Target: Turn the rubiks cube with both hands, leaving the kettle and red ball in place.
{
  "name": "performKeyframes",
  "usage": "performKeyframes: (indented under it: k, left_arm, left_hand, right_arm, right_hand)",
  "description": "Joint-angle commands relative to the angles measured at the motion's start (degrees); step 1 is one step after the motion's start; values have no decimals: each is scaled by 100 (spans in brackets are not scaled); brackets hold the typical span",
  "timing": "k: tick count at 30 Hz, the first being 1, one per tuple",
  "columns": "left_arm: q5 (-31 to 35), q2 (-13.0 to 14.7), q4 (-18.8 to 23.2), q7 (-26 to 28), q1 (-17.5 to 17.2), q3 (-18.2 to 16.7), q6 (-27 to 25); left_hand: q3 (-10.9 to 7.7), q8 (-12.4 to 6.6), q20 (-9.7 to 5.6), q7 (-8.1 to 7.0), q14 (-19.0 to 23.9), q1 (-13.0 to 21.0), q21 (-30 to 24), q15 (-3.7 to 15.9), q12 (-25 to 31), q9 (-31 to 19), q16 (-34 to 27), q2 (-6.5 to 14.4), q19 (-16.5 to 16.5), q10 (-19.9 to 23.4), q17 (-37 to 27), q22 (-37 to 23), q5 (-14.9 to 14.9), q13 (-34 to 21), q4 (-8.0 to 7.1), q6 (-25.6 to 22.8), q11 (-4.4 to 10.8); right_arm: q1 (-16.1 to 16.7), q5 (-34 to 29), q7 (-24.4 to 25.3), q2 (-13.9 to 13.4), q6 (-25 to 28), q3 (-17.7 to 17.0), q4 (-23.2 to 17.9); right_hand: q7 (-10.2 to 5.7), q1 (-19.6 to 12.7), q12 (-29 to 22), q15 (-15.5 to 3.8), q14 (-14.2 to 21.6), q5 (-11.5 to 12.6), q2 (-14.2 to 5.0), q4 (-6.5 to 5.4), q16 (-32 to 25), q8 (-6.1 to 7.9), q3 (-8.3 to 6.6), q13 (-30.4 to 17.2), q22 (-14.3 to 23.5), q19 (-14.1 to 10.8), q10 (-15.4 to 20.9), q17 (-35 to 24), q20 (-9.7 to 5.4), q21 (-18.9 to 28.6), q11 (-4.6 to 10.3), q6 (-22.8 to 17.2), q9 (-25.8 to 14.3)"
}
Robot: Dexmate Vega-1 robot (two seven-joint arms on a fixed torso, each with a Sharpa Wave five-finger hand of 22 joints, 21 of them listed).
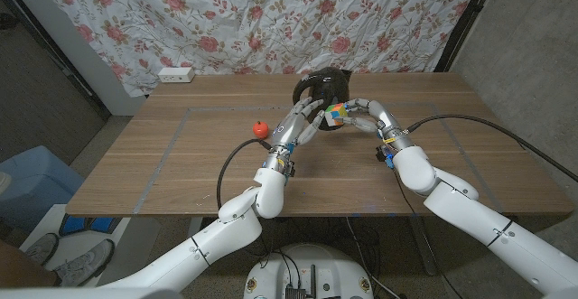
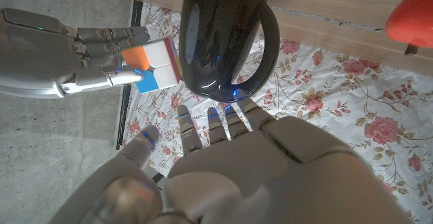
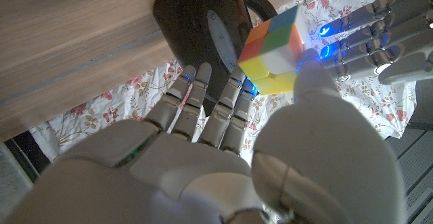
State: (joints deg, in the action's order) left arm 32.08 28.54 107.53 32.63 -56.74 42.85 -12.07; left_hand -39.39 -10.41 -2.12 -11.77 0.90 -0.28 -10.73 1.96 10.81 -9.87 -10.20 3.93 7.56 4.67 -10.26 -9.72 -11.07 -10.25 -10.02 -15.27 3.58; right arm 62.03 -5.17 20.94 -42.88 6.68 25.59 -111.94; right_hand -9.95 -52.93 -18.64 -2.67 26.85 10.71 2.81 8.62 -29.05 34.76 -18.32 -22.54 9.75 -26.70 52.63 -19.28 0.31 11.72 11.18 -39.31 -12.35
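The rubiks cube sits in front of the black kettle, between my two hands. My right hand grips it, fingers on one side and thumb on another, as the left wrist view shows at the cube and right hand. My left hand has its fingers spread and reaching toward the cube's other side; I cannot tell whether they touch it. In the right wrist view my thumb presses the cube, with the left hand just beyond it. The red ball lies left of my left hand.
The kettle stands right behind the cube, close to both hands' fingertips. A white power strip lies at the table's back left corner. Flowered cloth hangs behind the wooden table.
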Motion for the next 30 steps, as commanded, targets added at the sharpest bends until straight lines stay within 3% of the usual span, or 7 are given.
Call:
performKeyframes:
  k: [1, 30]
  left_arm:
    - [141, -97, -46, 5, 46, 130, -175]
    - [96, -134, -16, -59, 49, 227, -334]
  left_hand:
    - [55, -13, -164, 1, -100, -52, 24, 202, -23, -2, 16, 316, -71, -95, -30, -22, -23, -32, -10, -70, 2]
    - [150, -32, -177, 136, -291, -35, 27, 190, -15, 5, 10, 349, -260, -286, -29, -22, -41, -29, -16, -220, -20]
  right_arm:
    - [-49, -27, 89, 59, -129, 31, 95]
    - [-64, -61, 165, 142, -329, 29, 213]
  right_hand:
    - [-267, -187, -29, -826, 52, 13, -219, 7, -42, 38, 17, -13, 12, -33, 162, -13, 12, -22, 134, -316, -24]
    - [-268, -225, 1, -840, 91, 5, -244, 22, -54, 27, 32, -19, 13, -32, 197, -14, 14, -34, 132, -367, 18]
